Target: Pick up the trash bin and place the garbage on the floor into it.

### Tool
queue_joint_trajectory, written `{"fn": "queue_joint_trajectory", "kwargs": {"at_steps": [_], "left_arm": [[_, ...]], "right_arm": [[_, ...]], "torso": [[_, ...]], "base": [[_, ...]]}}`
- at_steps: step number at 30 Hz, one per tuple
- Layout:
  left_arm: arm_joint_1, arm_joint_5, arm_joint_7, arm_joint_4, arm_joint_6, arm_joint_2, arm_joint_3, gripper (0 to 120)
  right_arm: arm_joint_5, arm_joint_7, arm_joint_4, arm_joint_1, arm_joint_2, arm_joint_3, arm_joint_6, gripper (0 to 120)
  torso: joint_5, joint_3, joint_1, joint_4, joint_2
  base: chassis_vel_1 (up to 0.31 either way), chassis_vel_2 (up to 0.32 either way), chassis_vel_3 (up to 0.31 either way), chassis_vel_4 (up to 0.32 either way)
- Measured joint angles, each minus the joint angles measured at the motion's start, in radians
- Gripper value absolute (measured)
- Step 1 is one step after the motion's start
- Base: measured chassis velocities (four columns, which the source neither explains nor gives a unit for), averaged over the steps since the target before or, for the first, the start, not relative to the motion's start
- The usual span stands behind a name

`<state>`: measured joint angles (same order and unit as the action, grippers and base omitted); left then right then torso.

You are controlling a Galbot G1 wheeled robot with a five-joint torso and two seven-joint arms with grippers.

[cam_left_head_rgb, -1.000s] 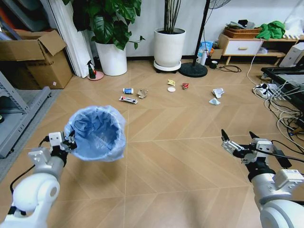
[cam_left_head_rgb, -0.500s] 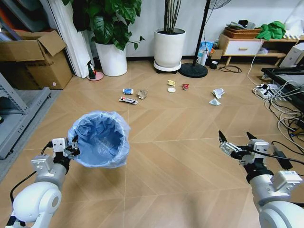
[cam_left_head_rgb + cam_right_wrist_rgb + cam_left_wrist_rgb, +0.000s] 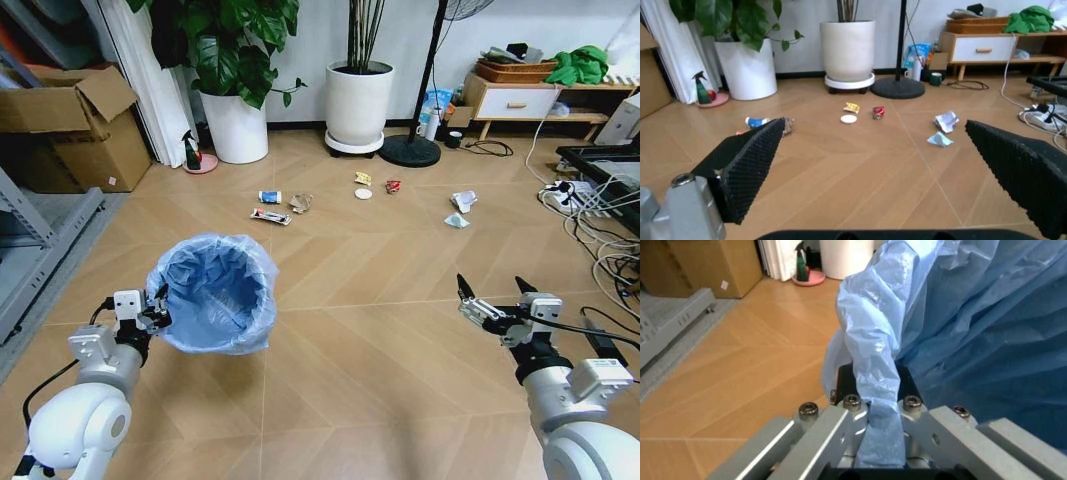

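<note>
The trash bin [image 3: 215,291], lined with a crinkled light-blue bag, hangs above the floor [image 3: 370,300] at my left. My left gripper [image 3: 155,313] is shut on its left rim; the left wrist view shows the bag's folded edge [image 3: 873,370] pinched between the fingers. My right gripper [image 3: 493,295] is held open at the right, nothing between its fingers [image 3: 747,165]. The garbage lies farther ahead: a blue-white wrapper [image 3: 269,196], a flat wrapper [image 3: 270,215], brown paper [image 3: 300,203], a yellow wrapper [image 3: 361,178], a white lid [image 3: 363,193], a red wrapper [image 3: 392,186] and white tissues [image 3: 460,203].
Two white plant pots [image 3: 357,102] and a fan base [image 3: 410,150] stand by the far wall. Cardboard boxes [image 3: 70,130] and a metal shelf frame [image 3: 40,250] are at the left. Cables and a power strip [image 3: 585,220] run along the right. A low cabinet [image 3: 515,100] sits back right.
The bin in my left gripper has shifted a little right and lower. My right gripper has edged left. The whole view has moved slightly.
</note>
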<state>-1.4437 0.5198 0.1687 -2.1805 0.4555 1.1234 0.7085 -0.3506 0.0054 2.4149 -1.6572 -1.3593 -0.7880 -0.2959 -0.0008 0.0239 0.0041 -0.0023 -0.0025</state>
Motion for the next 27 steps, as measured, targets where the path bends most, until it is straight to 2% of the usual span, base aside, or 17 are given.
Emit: {"fn": "queue_joint_trajectory", "kwargs": {"at_steps": [27], "left_arm": [[-0.024, -0.027, -0.011, -0.033, -0.003, -0.002, -0.014, 0]], "right_arm": [[0.031, -0.005, -0.014, 0.010, -0.007, 0.017, 0.008, 100]], "torso": [[-0.0001, 0.000, 0.000, 0.0000, 0.000]], "base": [[-0.080, 0.106, 0.084, -0.107]]}}
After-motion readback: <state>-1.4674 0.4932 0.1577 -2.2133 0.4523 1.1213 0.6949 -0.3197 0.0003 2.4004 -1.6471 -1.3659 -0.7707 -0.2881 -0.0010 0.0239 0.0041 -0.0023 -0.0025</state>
